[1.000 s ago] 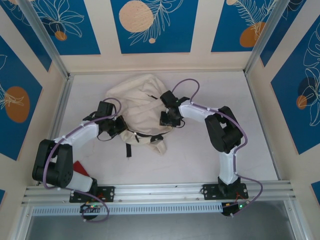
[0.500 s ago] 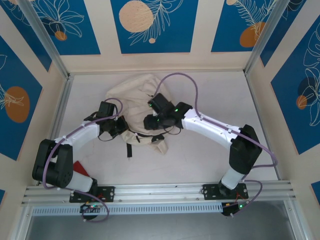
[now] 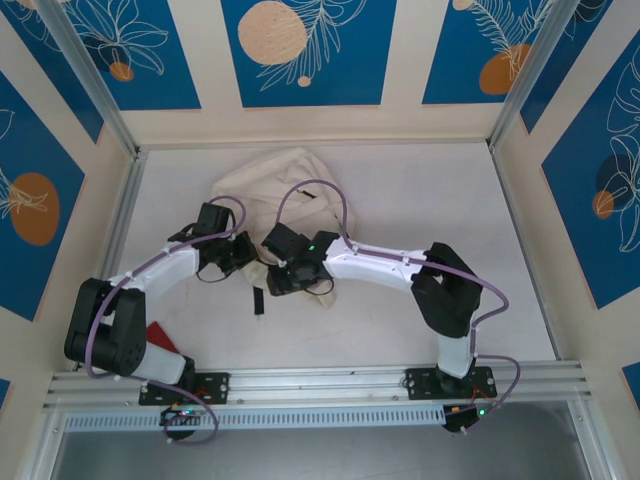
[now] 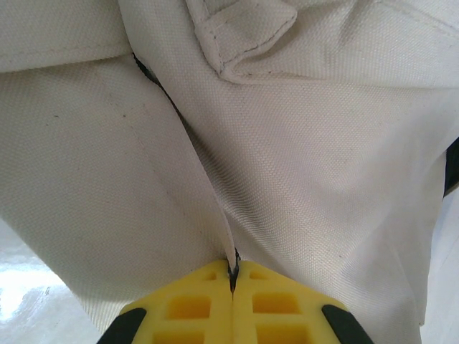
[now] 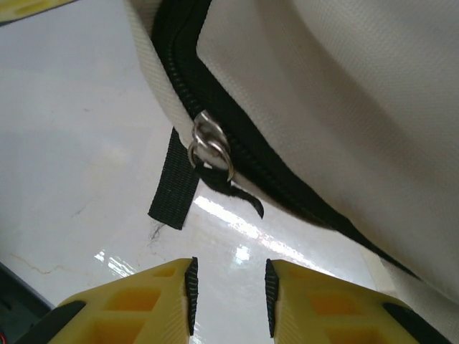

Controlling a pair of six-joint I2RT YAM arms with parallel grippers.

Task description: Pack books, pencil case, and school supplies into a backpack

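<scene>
While left pincer (image 4: 233,271) clamps backpack (image 4: 301,186) fabric, right pincer (image 5: 228,281) gapes, zip pull (image 5: 208,147) just ahead.

The pale, glossy white table (image 3: 430,200) carries a soft cream-white fabric backpack (image 3: 265,185), which lies crumpled on the far left-centre part of the surface. A short black webbing strap (image 3: 257,300) trails from its near edge flat onto the tabletop. A small red object (image 3: 160,335), partly hidden, lies in the near left corner.
</scene>
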